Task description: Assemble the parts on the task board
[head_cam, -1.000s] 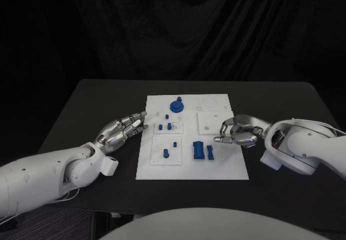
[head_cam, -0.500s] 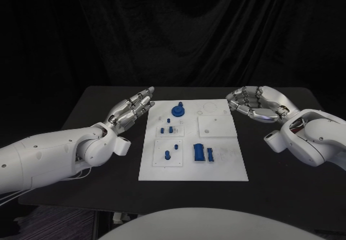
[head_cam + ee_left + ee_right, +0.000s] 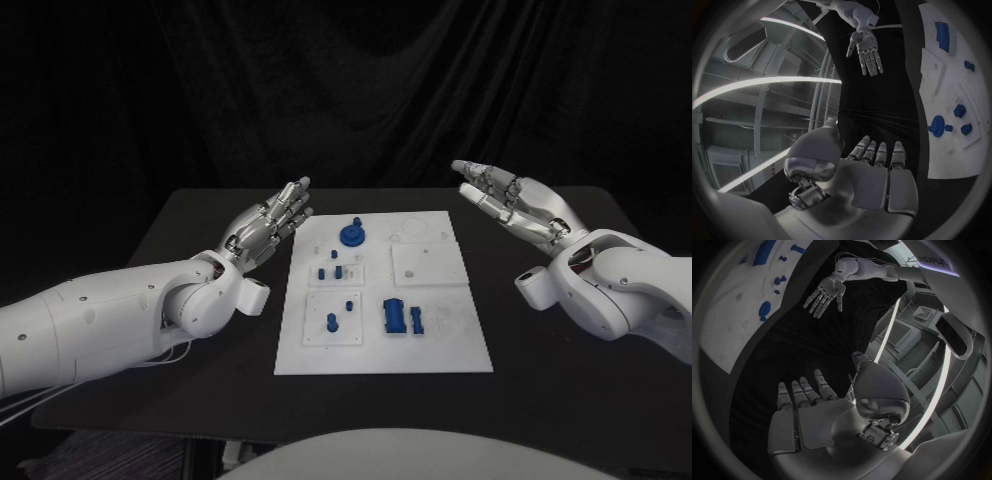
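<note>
Both the left hand (image 3: 270, 225) and right hand (image 3: 515, 203) hang released (fingers spread, holding nothing) to either side of the task board (image 3: 440, 345), so a careless inward sweep could scatter its blue parts (image 3: 395, 315)

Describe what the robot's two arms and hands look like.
Both arms are smooth, rounded white shells, the left arm and the right arm. Each ends in a silver metallic hand with jointed fingers: left hand, right hand. Thin pale cables hang under the left arm.
</note>
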Robot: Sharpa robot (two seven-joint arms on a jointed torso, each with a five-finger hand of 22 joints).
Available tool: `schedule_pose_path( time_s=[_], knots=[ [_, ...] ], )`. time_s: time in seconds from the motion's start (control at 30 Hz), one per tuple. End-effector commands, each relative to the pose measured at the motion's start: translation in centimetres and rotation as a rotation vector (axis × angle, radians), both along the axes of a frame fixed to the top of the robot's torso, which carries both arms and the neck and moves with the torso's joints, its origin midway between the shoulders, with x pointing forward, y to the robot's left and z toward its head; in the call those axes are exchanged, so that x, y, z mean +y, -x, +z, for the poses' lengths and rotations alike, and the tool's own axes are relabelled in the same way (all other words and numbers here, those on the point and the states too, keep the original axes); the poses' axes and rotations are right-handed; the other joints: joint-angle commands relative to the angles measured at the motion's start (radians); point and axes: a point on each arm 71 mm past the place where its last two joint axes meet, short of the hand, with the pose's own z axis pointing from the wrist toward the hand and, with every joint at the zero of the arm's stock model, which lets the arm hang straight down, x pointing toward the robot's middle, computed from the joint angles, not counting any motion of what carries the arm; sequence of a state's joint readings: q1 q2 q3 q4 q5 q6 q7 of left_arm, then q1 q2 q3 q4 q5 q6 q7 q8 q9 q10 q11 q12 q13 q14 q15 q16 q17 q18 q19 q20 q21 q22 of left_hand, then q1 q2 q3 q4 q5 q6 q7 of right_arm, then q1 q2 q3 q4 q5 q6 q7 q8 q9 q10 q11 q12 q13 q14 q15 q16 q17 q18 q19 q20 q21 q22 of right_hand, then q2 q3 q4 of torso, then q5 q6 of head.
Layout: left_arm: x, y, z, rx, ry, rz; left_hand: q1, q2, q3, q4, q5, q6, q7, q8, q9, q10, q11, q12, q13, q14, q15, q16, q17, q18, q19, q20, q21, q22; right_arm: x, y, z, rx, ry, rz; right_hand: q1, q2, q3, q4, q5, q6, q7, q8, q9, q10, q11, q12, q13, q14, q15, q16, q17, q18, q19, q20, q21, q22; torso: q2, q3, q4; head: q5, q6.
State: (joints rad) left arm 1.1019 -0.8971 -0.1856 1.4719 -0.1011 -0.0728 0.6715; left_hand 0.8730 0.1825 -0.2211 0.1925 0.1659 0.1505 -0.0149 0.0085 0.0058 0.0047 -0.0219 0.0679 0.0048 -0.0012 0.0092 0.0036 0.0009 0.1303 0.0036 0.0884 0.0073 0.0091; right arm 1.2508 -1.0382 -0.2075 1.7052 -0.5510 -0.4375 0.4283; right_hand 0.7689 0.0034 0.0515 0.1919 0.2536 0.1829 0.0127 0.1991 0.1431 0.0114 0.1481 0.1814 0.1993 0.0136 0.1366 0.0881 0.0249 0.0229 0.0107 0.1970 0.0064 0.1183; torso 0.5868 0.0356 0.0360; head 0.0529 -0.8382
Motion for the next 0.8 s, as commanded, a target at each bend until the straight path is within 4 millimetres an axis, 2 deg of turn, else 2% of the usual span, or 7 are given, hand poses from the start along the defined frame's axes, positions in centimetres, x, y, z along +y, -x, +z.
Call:
schedule_pose_path(
  time_s=[0.03, 0.23, 0.27, 0.33, 0.4, 0.53, 0.8],
  knots=[
    [-0.5, -0.3, 0.2, -0.001, -0.034, 0.086, -0.271, -0.057, 0.068, -0.060, -0.051, -0.046, 0.015, -0.008, -0.006, -0.005, 0.022, -0.068, -0.005, 0.001, -0.009, -0.004, -0.001, -0.039, -0.004, -0.088, -0.007, -0.009, 0.2, -0.6, -0.4, 0.026, -0.080, -0.098, -0.237, -0.003, -0.052, -0.059, -0.078, -0.057, -0.013, -0.061, -0.044, -0.011, -0.046, -0.056, -0.061, -0.014, -0.042, -0.088, -0.025, -0.023, -0.011, -0.061, -0.006, -0.036, -0.009, -0.0076, -0.0074, -0.009, 0.040],
    [-2.1, -1.0, 1.2, 0.004, -0.069, 0.223, -0.410, -0.085, 0.101, -0.093, -0.078, -0.067, 0.015, -0.008, -0.006, -0.005, 0.022, -0.068, -0.005, 0.001, -0.009, -0.004, -0.001, -0.052, -0.004, -0.088, -0.007, -0.009, 2.3, -2.0, -1.5, 0.089, -0.239, -0.242, -0.360, -0.003, -0.052, -0.088, -0.119, -0.085, -0.013, -0.093, -0.067, -0.011, -0.069, -0.085, -0.093, -0.014, -0.062, -0.088, -0.025, -0.023, -0.011, -0.093, -0.006, -0.118, -0.025, -0.0211, -0.0212, -0.030, 0.136],
    [-2.4, -1.1, 1.3, 0.006, -0.073, 0.246, -0.428, -0.089, 0.106, -0.097, -0.081, -0.071, 0.015, -0.008, -0.006, -0.005, 0.022, -0.068, -0.005, 0.001, -0.009, -0.004, -0.001, -0.130, -0.004, -0.088, -0.007, -0.009, 2.6, -2.1, -1.7, 0.101, -0.263, -0.266, -0.377, -0.003, -0.052, -0.092, -0.124, -0.089, -0.013, -0.098, -0.070, -0.011, -0.071, -0.089, -0.098, -0.014, -0.065, -0.088, -0.025, -0.023, -0.011, -0.095, -0.006, -0.118, -0.027, -0.0230, -0.0232, -0.033, 0.150],
    [-2.8, -1.2, 1.7, 0.012, -0.083, 0.291, -0.463, -0.097, 0.114, -0.105, -0.088, -0.076, 0.015, -0.008, -0.006, -0.005, 0.022, -0.068, -0.005, 0.001, -0.009, -0.004, -0.001, -0.130, -0.004, -0.088, -0.007, -0.009, 3.2, -2.4, -2.2, 0.126, -0.305, -0.310, -0.407, -0.003, -0.052, -0.100, -0.134, -0.095, -0.013, -0.105, -0.143, -0.011, -0.076, -0.096, -0.106, -0.014, -0.137, -0.088, -0.025, -0.023, -0.011, -0.104, -0.006, -0.118, -0.032, -0.0265, -0.0267, -0.039, 0.174],
    [-3.4, -1.4, 2.1, 0.022, -0.094, 0.347, -0.500, -0.104, 0.122, -0.114, -0.095, -0.151, 0.015, -0.008, -0.006, -0.005, 0.022, -0.068, -0.005, 0.001, -0.009, -0.004, -0.001, -0.130, -0.004, -0.088, -0.007, -0.009, 3.9, -2.6, -2.7, 0.155, -0.346, -0.357, -0.440, -0.003, -0.052, -0.107, -0.145, -0.102, -0.013, -0.114, -0.143, -0.011, -0.148, -0.104, -0.114, -0.014, -0.137, -0.088, -0.025, -0.023, -0.011, -0.111, -0.006, -0.118, -0.036, -0.0300, -0.0303, -0.044, 0.199],
    [-4.1, -1.5, 2.6, 0.038, -0.107, 0.420, -0.553, -0.182, 0.136, -0.192, -0.166, -0.151, 0.015, -0.008, -0.006, -0.005, 0.022, -0.068, -0.005, 0.001, -0.009, -0.004, -0.001, -0.130, -0.004, -0.088, -0.007, -0.009, 4.6, -2.8, -3.3, 0.191, -0.392, -0.411, -0.487, -0.003, -0.052, -0.118, -0.160, -0.112, -0.013, -0.126, -0.143, -0.011, -0.148, -0.181, -0.127, -0.014, -0.137, -0.088, -0.025, -0.023, -0.011, -0.122, -0.006, -0.118, -0.041, -0.0339, -0.0342, -0.050, 0.226],
    [-4.8, -1.6, 3.2, 0.060, -0.119, 0.500, -0.641, -0.182, 0.221, -0.192, -0.166, -0.151, 0.015, -0.008, -0.006, -0.005, 0.022, -0.068, -0.005, 0.001, -0.009, -0.004, -0.001, -0.130, -0.004, -0.088, -0.007, -0.009, 5.1, -2.9, -3.7, 0.215, -0.418, -0.445, -0.564, -0.003, -0.052, -0.192, -0.254, -0.183, -0.013, -0.199, -0.143, -0.011, -0.148, -0.181, -0.199, -0.014, -0.137, -0.088, -0.025, -0.023, -0.011, -0.197, -0.006, -0.118, -0.043, -0.0356, -0.0360, -0.053, 0.238]
  ],
)
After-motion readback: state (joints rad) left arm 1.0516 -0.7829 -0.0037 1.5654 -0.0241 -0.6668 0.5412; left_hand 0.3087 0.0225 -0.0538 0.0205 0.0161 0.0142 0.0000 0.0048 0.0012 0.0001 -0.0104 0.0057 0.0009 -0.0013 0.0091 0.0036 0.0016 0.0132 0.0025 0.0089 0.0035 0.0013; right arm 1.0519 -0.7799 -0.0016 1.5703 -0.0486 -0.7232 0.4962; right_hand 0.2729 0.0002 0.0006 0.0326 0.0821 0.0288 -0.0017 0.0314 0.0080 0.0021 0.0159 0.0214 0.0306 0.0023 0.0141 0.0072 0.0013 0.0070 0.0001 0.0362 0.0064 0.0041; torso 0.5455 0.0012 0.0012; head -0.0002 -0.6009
